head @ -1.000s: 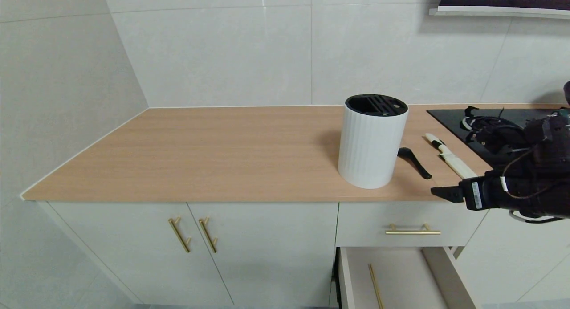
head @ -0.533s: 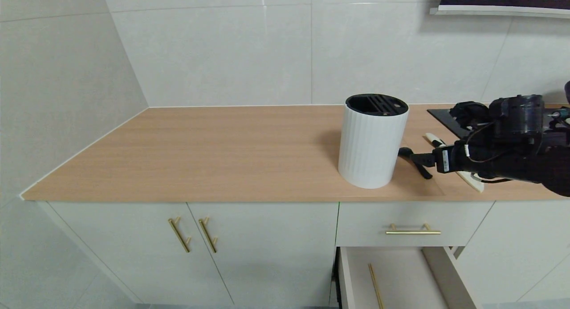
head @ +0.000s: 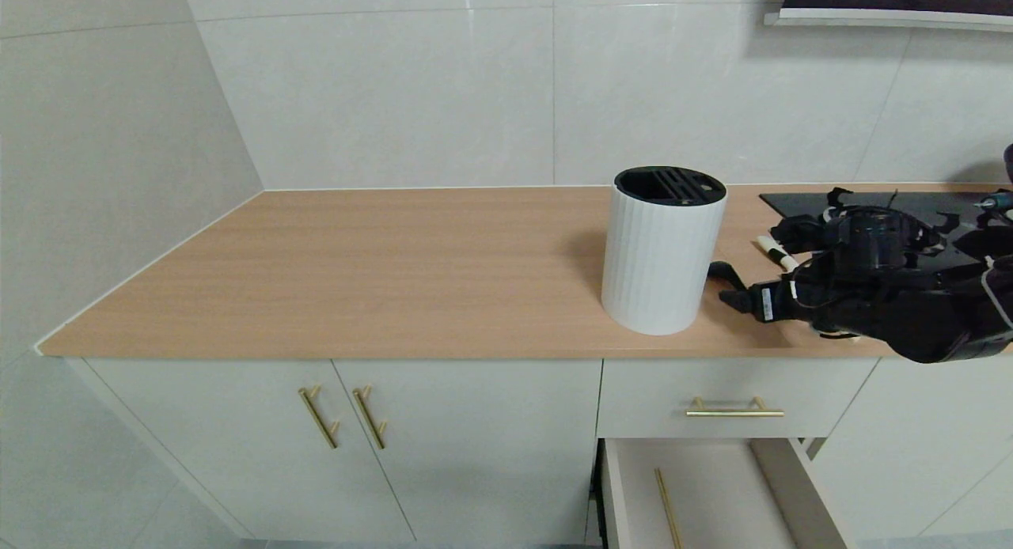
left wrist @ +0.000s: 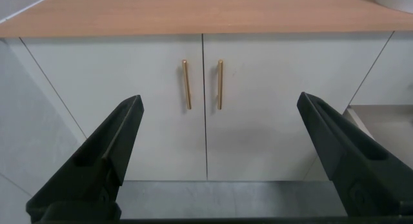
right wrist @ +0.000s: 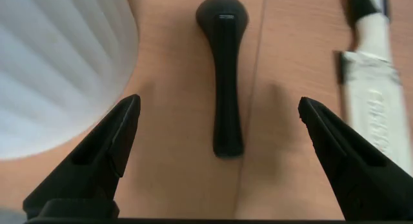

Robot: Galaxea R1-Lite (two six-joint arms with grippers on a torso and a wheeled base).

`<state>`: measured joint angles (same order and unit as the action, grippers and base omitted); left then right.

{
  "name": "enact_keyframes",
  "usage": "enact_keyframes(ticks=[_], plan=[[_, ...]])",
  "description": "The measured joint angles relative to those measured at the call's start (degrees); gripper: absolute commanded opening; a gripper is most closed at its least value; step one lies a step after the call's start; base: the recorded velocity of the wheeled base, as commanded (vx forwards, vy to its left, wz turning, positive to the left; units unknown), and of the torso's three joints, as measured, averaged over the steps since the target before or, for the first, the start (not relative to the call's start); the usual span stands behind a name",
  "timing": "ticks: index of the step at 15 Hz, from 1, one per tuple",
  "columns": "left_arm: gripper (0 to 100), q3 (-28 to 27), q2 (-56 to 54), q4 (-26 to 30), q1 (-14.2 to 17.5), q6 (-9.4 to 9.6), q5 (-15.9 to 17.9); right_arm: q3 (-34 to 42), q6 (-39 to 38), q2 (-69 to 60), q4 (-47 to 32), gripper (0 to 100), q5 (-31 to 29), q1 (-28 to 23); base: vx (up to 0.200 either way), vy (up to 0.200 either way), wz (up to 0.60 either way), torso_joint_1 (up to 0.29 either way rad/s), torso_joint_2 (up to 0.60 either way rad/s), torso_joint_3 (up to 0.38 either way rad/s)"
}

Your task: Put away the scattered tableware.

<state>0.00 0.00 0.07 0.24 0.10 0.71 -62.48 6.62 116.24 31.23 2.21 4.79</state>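
A black spoon lies flat on the wooden counter, just right of a white ribbed utensil holder with a black slotted top. In the head view only the spoon's bowl end shows. My right gripper hovers open over the spoon, whose handle runs between the two fingers without touching them. A white knife lies parallel to the spoon on its far side from the holder; my right arm hides most of the knife. My left gripper hangs open and holds nothing, facing the cabinet doors.
A black cooktop sits at the counter's right end. Below the counter edge a drawer stands pulled out with a thin gold stick inside. Tiled wall runs behind, and the counter's left half is bare wood.
My right gripper moved from in front of the counter's edge, swung left over the counter, and has come down over the black spoon. The spoon, knife and holder have not moved.
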Motion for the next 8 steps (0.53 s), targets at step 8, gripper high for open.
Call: enact_keyframes(ticks=[8], plan=[[100, 0.0, 0.0, 0.0, 0.0, 0.0, 0.0, -1.9, -2.6, 4.0, 1.6, 100, 0.3, -0.3, 0.0, 0.0, 0.0, 0.0, 0.0, 0.0]])
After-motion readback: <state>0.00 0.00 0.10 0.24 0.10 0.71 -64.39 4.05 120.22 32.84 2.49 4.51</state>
